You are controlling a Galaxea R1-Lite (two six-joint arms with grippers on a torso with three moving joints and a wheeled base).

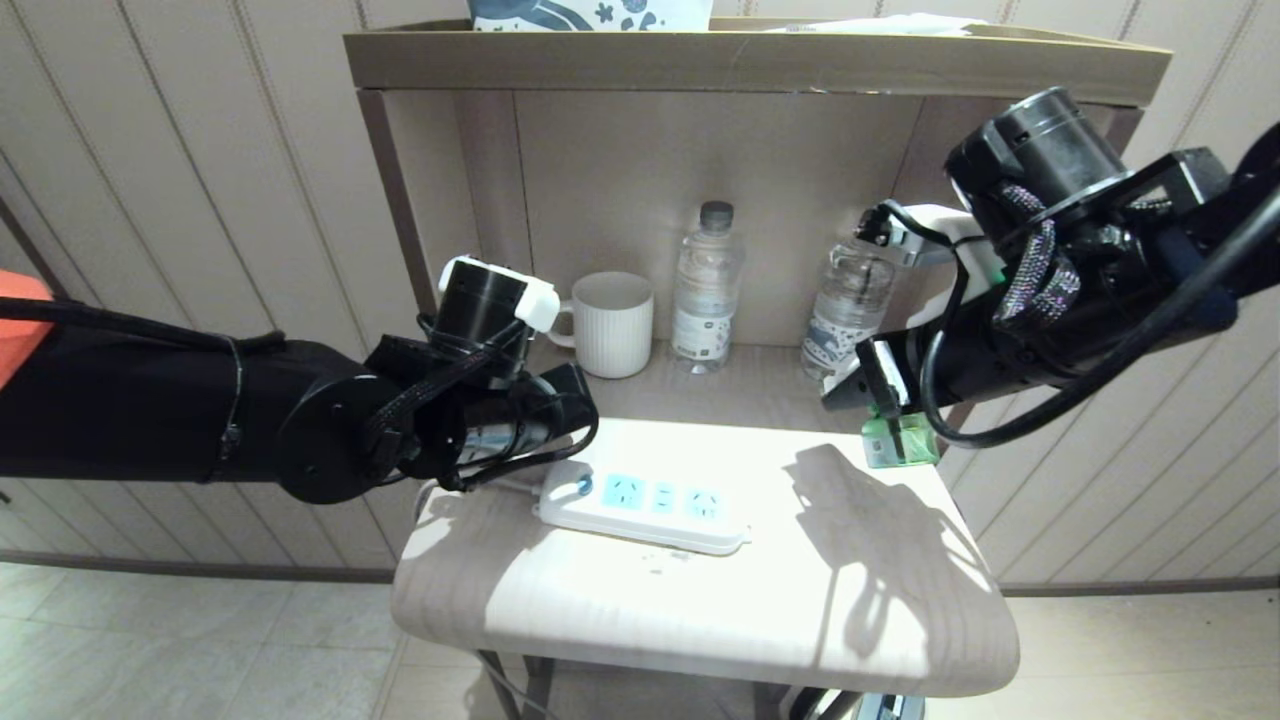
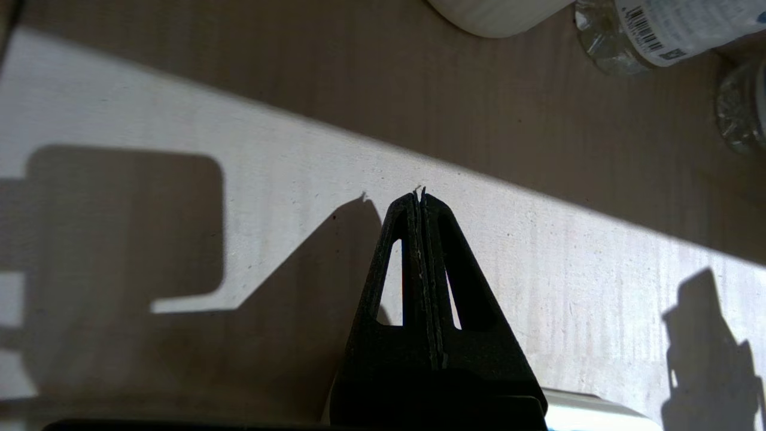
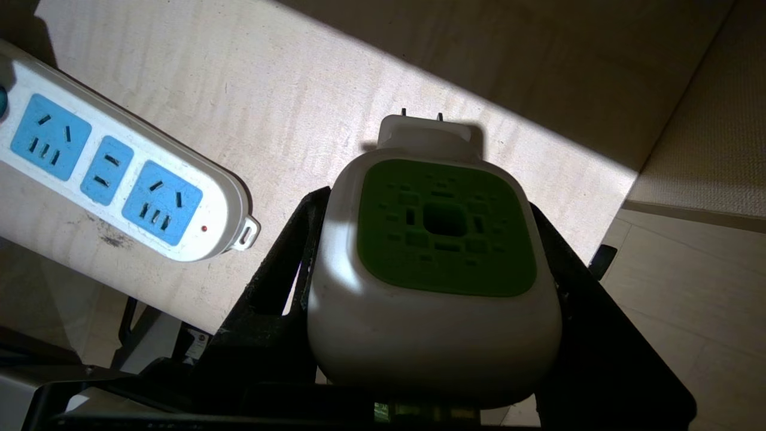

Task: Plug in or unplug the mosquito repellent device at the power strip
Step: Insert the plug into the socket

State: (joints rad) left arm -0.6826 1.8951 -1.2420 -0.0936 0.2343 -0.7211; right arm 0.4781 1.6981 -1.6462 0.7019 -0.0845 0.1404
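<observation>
Nearest, on the pale wood-grain counter (image 1: 700,620): long flat white plastic power strip (image 1: 645,503) with light-blue socket faces, lying at a slant toward the left side, all sockets bare. In the right wrist view, same strip (image 3: 119,179) seen close, with a small red dot near its rounded end; not discernible from the head view.

At the strip's left end, black left claw (image 2: 421,193), fingers pressed flat together, nothing between them — shown only by the left wrist view; in the head view hidden behind the arm's own wrist.

Over the counter's right rear edge, well apart from the strip, black right claw (image 1: 880,395) clamped on the small white-and-green mosquito repellent device (image 1: 900,440). From the head view, only its translucent green bottle showing below the fingers. From the right wrist view, rounded white head with green vented face (image 3: 437,263) gripped on both sides, two plug prongs pointing outward, clear of any socket.

Farther back, against the shelf wall: ribbed white mug (image 1: 610,322), then two clear plastic water bottles (image 1: 706,290), one partly behind the right arm.
</observation>
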